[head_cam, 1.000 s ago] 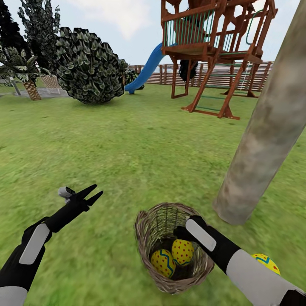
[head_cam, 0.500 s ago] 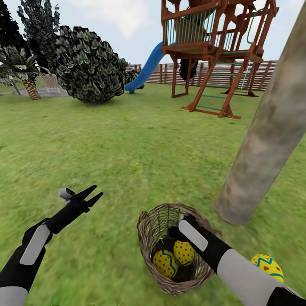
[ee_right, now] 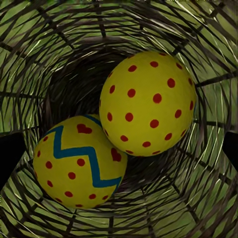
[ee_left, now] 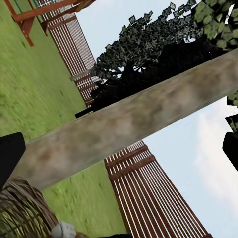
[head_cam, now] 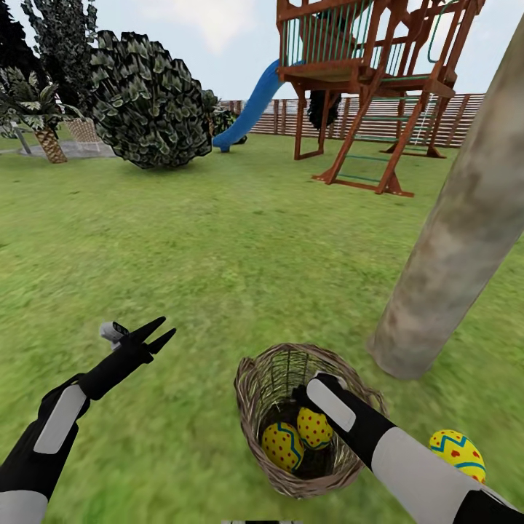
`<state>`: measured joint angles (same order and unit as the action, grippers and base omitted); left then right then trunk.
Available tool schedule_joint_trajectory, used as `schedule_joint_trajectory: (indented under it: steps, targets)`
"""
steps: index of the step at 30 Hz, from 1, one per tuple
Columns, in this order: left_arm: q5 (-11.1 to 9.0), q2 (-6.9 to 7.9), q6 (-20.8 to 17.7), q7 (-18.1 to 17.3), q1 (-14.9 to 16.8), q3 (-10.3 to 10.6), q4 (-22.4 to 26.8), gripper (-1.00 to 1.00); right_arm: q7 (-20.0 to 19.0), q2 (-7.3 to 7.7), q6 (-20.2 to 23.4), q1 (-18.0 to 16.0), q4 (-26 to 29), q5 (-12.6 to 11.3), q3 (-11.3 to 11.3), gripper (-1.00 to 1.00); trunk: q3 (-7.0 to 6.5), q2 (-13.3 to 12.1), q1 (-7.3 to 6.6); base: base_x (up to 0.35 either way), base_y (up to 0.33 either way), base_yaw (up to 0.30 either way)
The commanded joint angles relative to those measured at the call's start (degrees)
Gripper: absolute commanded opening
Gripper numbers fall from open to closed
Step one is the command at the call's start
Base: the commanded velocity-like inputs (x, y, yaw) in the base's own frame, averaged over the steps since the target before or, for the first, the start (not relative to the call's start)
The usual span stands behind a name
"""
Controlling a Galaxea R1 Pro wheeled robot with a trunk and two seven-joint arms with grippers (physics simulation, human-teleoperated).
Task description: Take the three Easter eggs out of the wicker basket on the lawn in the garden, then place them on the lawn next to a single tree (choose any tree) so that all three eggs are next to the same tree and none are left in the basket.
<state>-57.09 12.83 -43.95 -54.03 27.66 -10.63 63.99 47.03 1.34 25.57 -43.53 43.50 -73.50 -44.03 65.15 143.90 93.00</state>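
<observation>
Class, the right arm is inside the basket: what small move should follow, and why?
Probably lower the right gripper onto the red-dotted egg and close; it lies uppermost in the wicker basket, beside the zigzag egg, fingers apparently spread wide.

Everything sits in flat, even daylight under a pale, hazy sky (head_cam: 211, 29), with no sun visible and no clear direction to the light. Hardly any cast shadows fall on the mottled green lawn (head_cam: 218, 240); its texture smears into soft blotches toward the lower edges of the head view. The thick grey-brown tree trunk (head_cam: 458, 233) looks blurred and leans strongly, as wide-angle stretching would make it. In the right wrist view, the brown open-weave wicker basket (ee_right: 44, 44) darkens to near black at its bottom, while the two yellow painted eggs (ee_right: 147, 102) stay bright and sharp.
</observation>
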Motion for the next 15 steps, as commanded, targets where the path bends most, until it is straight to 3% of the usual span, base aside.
schedule_joint_trajectory:
  steps: [1, 15]
  targets:
    - [-0.21, 0.01, -0.34, -0.03, 0.03, -0.01, 0.00, 1.00, 0.37, 0.07, 0.13, -0.07, 0.09, -0.24, -0.26, 1.00, 0.27, 0.04, 0.01, 0.000, 0.000, 0.000]
    - [-0.15, 0.01, -0.27, 0.03, 0.03, -0.01, 0.00, 1.00, 1.45, 0.20, -3.15, -0.15, -0.26, -0.32, -0.20, 1.00, 2.05, 0.14, 0.22, 0.000, 0.000, 0.000]
